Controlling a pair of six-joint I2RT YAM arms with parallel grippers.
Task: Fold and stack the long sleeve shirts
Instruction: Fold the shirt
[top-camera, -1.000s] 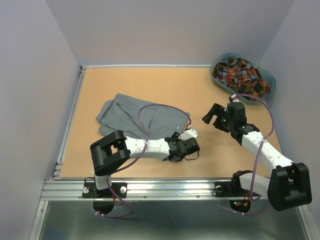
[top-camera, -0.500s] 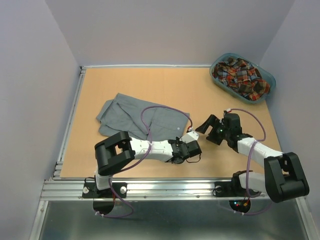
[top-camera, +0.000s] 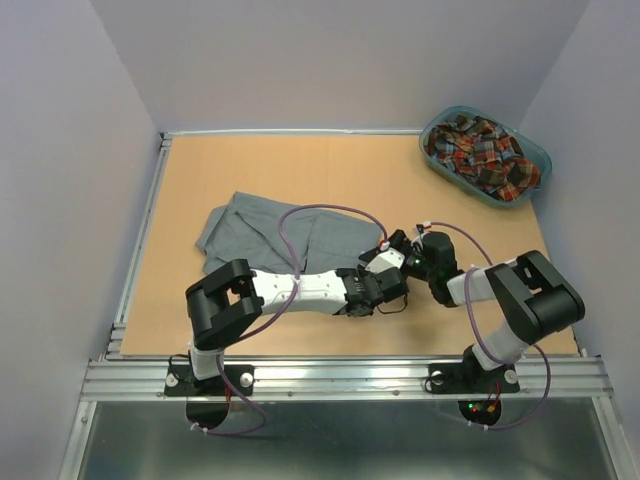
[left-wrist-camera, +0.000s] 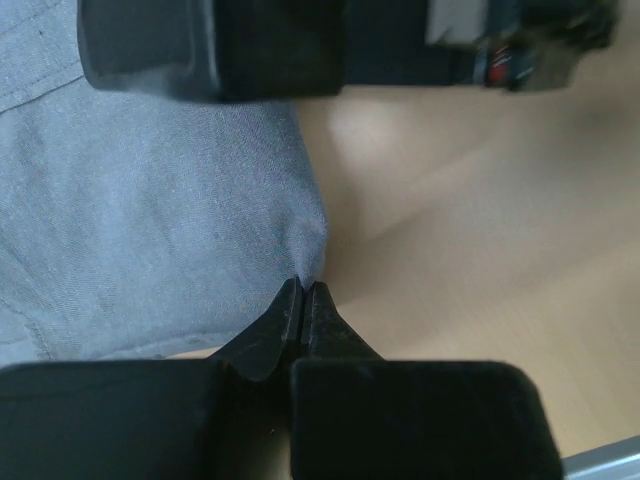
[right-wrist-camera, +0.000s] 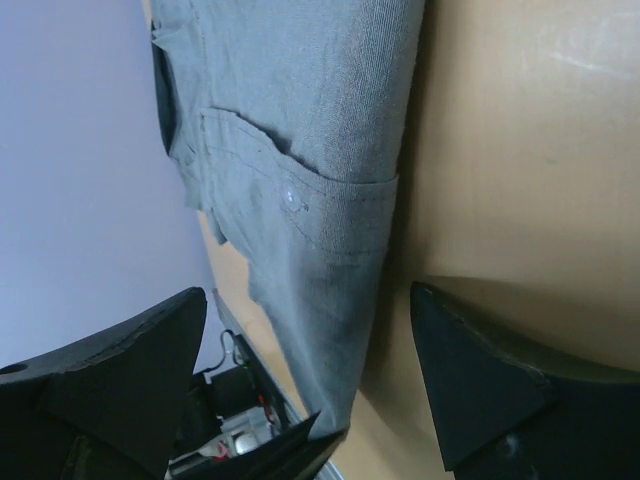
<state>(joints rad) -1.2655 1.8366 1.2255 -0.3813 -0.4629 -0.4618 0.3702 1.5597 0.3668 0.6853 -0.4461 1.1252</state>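
A plain grey long sleeve shirt (top-camera: 265, 232) lies partly folded on the wooden table (top-camera: 300, 170). My left gripper (top-camera: 383, 270) is at its near right corner. In the left wrist view its jaws (left-wrist-camera: 304, 288) are shut, pinching the tip of the grey cloth (left-wrist-camera: 150, 220). My right gripper (top-camera: 400, 246) sits just beyond, touching distance from the left one. In the right wrist view it (right-wrist-camera: 308, 292) is open, with the grey shirt's edge (right-wrist-camera: 320, 160) between its wide-apart fingers (right-wrist-camera: 480, 370). The plaid long sleeve shirt (top-camera: 480, 152) lies bunched in the basket.
The teal oval basket (top-camera: 541, 160) stands at the table's far right corner. A raised metal rail (top-camera: 140, 240) borders the left side, and the aluminium frame (top-camera: 330, 375) runs along the near edge.
My left gripper has shut on the grey shirt's corner. The right arm has swung down and left from mid-table to that same corner, its jaws narrowing slightly.
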